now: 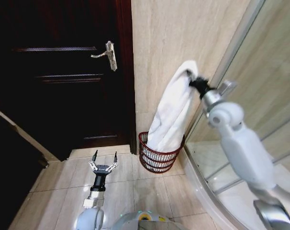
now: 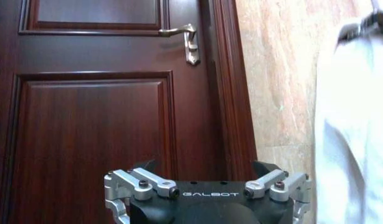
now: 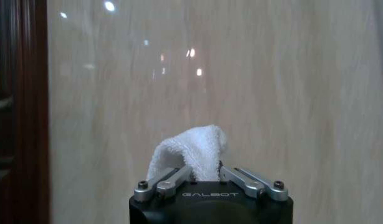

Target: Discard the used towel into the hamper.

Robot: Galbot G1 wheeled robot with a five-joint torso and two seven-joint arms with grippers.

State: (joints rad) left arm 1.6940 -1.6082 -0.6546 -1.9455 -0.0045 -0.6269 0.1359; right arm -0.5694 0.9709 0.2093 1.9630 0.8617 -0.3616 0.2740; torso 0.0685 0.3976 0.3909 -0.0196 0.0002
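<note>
Towel point(image 1: 172, 112) is pinched at its top by the right gripper point(image 1: 191, 79), hanging straight below into the hamper point(image 1: 157, 160). Left gripper point(image 1: 104, 162) is parked low, fingers spread. Risk: bulk may drape over the rim on release.

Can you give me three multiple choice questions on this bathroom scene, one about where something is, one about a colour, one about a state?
1. Where does the towel's lower end hang?
A. Inside the hamper
B. On the door handle
C. Flat on the floor

2. What colour is the hamper?
A. White
B. Dark red-brown
C. Blue

3. What state is the left end effector in?
A. Shut on the towel
B. Open, holding nothing
C. Shut on the door handle

Answers: 1 A, the towel, held up by the right end effector, drops into the basket. 2 B, its wire rings show that colour. 3 B, its fingers are spread over bare floor.
</note>
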